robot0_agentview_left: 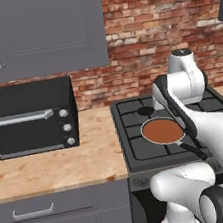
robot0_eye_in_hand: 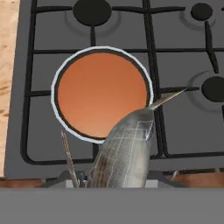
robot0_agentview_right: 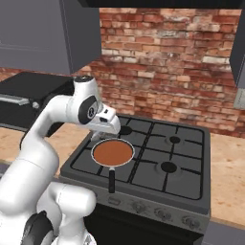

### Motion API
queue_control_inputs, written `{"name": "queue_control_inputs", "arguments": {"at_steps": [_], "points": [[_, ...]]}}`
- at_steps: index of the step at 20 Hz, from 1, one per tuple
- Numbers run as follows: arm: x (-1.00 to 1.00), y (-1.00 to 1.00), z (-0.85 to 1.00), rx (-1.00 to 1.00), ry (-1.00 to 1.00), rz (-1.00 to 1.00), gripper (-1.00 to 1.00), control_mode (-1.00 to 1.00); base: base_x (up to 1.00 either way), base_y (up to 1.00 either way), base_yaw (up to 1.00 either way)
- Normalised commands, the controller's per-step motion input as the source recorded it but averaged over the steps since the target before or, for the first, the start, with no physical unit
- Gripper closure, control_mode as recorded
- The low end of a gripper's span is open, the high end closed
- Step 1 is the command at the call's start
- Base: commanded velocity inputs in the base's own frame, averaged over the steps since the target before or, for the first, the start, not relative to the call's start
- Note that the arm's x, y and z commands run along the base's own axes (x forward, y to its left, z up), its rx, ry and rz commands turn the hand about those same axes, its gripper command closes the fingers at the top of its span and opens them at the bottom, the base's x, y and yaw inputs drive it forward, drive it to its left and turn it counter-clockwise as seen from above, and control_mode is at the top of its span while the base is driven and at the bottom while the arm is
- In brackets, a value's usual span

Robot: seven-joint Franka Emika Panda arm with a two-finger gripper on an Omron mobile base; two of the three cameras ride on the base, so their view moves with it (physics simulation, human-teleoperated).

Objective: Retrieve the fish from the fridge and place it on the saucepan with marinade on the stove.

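one toaster oven left of stove

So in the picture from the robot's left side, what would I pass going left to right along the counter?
Black toaster oven → bare wooden countertop → stove → saucepan of reddish-brown marinade, partly behind the white robot arm.
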Motion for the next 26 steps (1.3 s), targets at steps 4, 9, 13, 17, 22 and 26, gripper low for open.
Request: {"name": "queue_control_inputs", "arguments": {"at_steps": [4,9,13,17,22,26], "points": [[0.68,-0.01,-0.47,0.07,0.07,0.00,1.00,-1.00,0.00,0.00,0.00],[0.44,0.00,-0.50,0.05,-0.01,0.02,1.00,-1.00,0.00,0.00,0.00],[0.44,0.00,-0.66,0.00,-0.12,0.05,1.00,-1.00,0.00,0.00,0.00],[0.39,0.00,-0.61,0.00,0.00,0.03,1.00,-1.00,0.00,0.00,0.00],[0.00,0.00,-0.46,0.00,0.05,0.07,1.00,-1.00,0.00,0.00,0.00],[0.00,0.00,-0.43,0.00,0.09,0.05,1.00,-1.00,0.00,0.00,0.00]]}}
